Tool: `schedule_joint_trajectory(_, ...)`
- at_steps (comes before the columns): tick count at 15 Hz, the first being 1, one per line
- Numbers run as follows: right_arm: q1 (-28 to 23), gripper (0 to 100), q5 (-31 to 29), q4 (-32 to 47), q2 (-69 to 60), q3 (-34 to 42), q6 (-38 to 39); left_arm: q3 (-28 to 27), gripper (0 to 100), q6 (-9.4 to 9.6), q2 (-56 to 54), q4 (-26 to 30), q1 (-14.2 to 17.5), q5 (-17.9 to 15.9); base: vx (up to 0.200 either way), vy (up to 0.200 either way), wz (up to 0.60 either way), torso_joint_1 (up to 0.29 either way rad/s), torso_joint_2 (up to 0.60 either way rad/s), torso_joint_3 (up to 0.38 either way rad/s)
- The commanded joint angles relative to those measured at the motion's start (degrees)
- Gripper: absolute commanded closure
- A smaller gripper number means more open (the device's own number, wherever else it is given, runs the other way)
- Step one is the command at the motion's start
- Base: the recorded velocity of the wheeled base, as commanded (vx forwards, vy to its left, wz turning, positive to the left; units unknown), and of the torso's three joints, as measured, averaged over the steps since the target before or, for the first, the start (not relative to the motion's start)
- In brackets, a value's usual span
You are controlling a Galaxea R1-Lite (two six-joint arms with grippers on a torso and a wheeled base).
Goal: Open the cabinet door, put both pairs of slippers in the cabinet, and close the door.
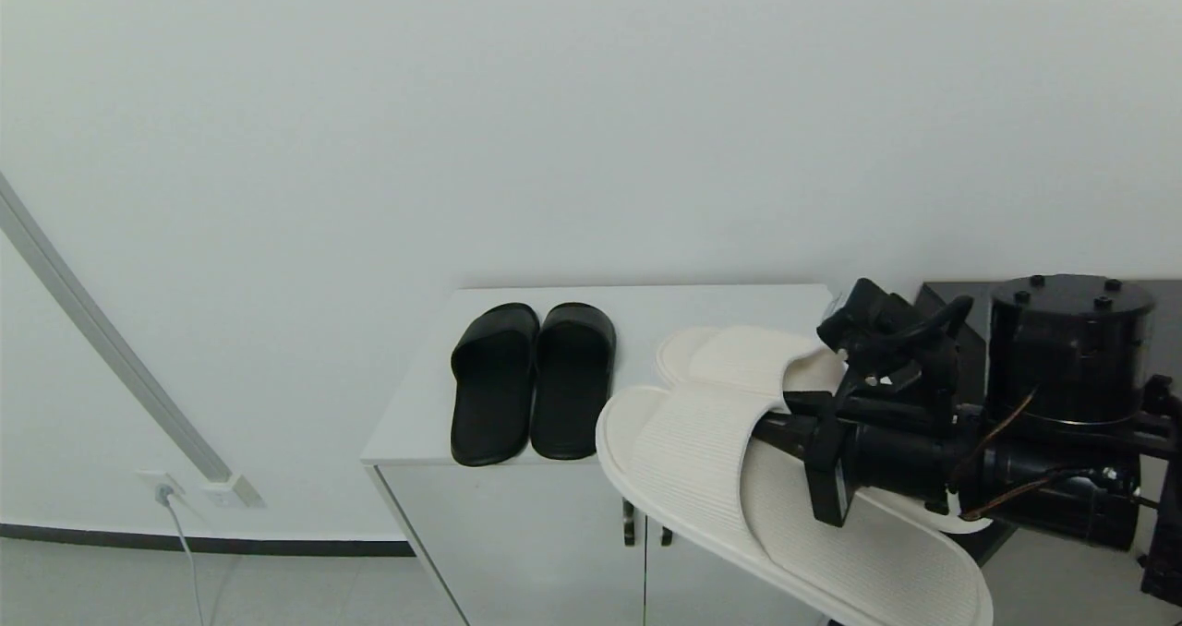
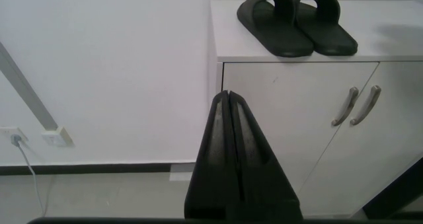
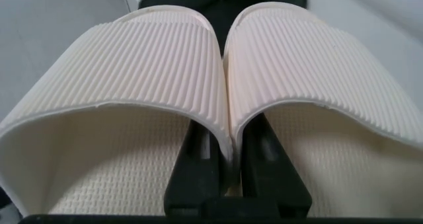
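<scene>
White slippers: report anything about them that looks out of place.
The white slippers hang tilted, pinched by their straps in the right gripper; the nearer one juts out past the cabinet doors, which are shut.

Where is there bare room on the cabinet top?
Bare top lies left of the black slippers up to the cabinet edge, and in the strip behind them toward the wall. A narrow gap separates them from the white slippers. The right side is crowded: the right gripper holds the white pair there.
</scene>
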Motion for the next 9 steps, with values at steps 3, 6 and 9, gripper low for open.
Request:
schedule_joint_trajectory(3,-0.8,100,0.4,-7.4,1.4,4.0,-2.1,0.0,100,-0.06,0.0,-0.1,0.0,0.0,0.000,0.000,0.00,0.000,0.00,0.000)
schedule_joint_trajectory(6,-0.3,100,0.0,-10.8,1.6,5.5,-2.1,0.0,100,-0.06,0.0,0.0,0.0,0.0,0.000,0.000,0.00,0.000,0.00,0.000)
schedule_joint_trajectory(9,2.0,100,-1.9,-10.5,1.2,5.7,-2.2,0.0,100,0.02,0.0,-0.1,0.0,0.0,0.000,0.000,0.00,0.000,0.00,0.000)
